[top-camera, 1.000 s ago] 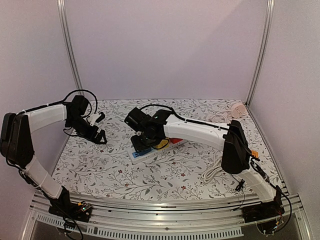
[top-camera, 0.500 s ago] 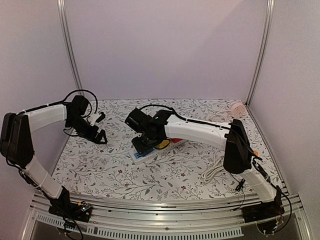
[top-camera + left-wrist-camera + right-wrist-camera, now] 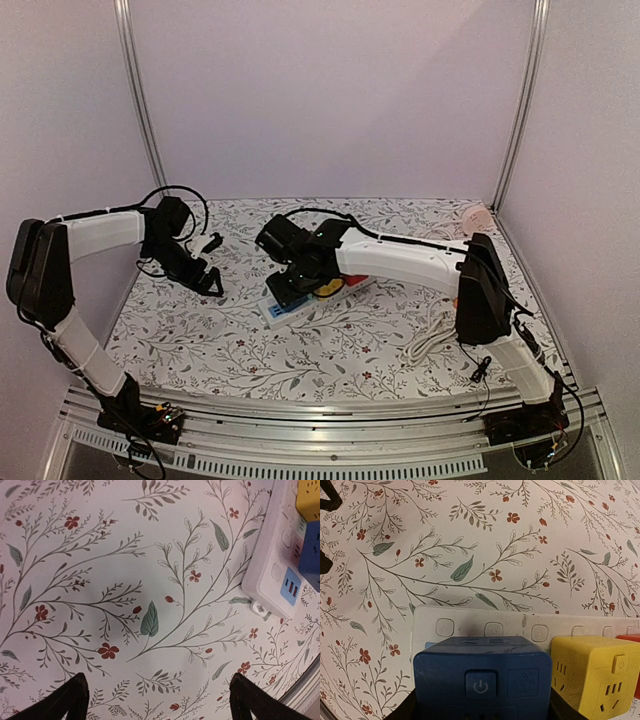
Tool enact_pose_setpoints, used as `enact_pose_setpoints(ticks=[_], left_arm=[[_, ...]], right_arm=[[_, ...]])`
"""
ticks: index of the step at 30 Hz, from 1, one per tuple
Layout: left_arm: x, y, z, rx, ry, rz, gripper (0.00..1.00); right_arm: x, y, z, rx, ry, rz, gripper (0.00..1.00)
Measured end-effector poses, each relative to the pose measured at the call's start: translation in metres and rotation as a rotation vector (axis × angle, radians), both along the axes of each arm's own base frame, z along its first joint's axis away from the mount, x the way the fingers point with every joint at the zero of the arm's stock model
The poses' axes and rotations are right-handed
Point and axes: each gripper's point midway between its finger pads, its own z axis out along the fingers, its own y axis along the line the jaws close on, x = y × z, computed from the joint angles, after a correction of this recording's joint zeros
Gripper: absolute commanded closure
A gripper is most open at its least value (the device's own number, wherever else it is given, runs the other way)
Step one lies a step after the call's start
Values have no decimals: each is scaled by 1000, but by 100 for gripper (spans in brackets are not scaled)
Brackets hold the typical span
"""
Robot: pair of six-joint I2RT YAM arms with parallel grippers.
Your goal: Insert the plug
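Gripping the blue cube plug (image 3: pixel 482 680) by its two flat sides, my right gripper (image 3: pixel 297 283) is clenched on it directly over the near-left end of the white power strip (image 3: pixel 495 622). Whether its pins have entered a socket I cannot tell, since the cube's own body hides the underside.

I judge the plug to be hard moulded plastic: stiff, light, a little slick on its smooth faces, and not fragile. The side faces are the sensible hold. They leave the power button on the face toward my wrist camera untouched and keep the pins free below. It will need a straight, firm push, and a tilt would likely jam the pins at the socket mouth. The strip is light too and lies loose on the floral cloth (image 3: pixel 125 580), so it may slide or rock under that push.

A yellow cube adapter (image 3: pixel 590 675) stands on the strip just beside the blue one, on its right in my wrist view, with a narrow gap between them. That is the tightest clearance for my finger. A red block (image 3: pixel 631 640) shows beyond the yellow one at the frame edge.

My left gripper (image 3: pixel 160 702) hangs released and empty over bare cloth to the left of the strip, near its end. A white cable (image 3: pixel 430 345) loops on the cloth well to the strip's right.
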Motion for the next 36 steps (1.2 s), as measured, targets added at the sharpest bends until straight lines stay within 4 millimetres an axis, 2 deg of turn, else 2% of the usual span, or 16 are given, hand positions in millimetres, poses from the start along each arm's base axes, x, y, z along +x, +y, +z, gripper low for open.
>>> enact_pose_setpoints(ticks=[10, 36], left_arm=[[0, 0, 0, 3, -1, -3, 3], [0, 4, -2, 24, -4, 1, 3]], right_arm=[[2, -3, 6, 17, -7, -9, 100], [4, -3, -8, 60, 39, -30, 100]])
